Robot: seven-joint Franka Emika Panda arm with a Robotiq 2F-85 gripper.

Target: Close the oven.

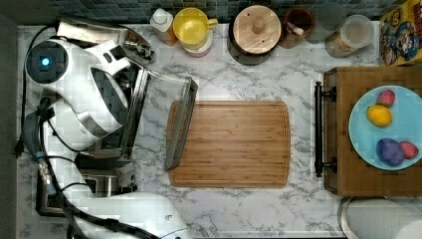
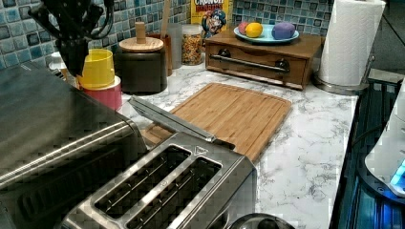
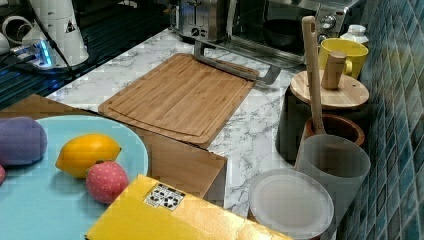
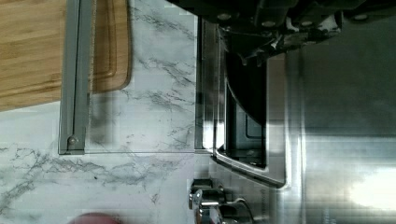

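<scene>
A marble counter [image 1: 234,209] runs under a blue tiled wall [image 2: 143,12]. In the left view the two-slot toaster [image 2: 162,191] sits nearest; beside it stands the oven [image 2: 52,129], its glass door [image 1: 166,119] dropped flat with the bar handle [image 1: 181,122] resting on the edge of the wooden cutting board [image 1: 239,144]. The gripper [image 2: 71,33] hangs above the oven's front edge, over the hinge of the dropped door and touching nothing. Its fingers are all but closed. Farther back stands a wooden drawer box [image 2: 262,55] with a plate of toy fruit [image 2: 265,34].
</scene>
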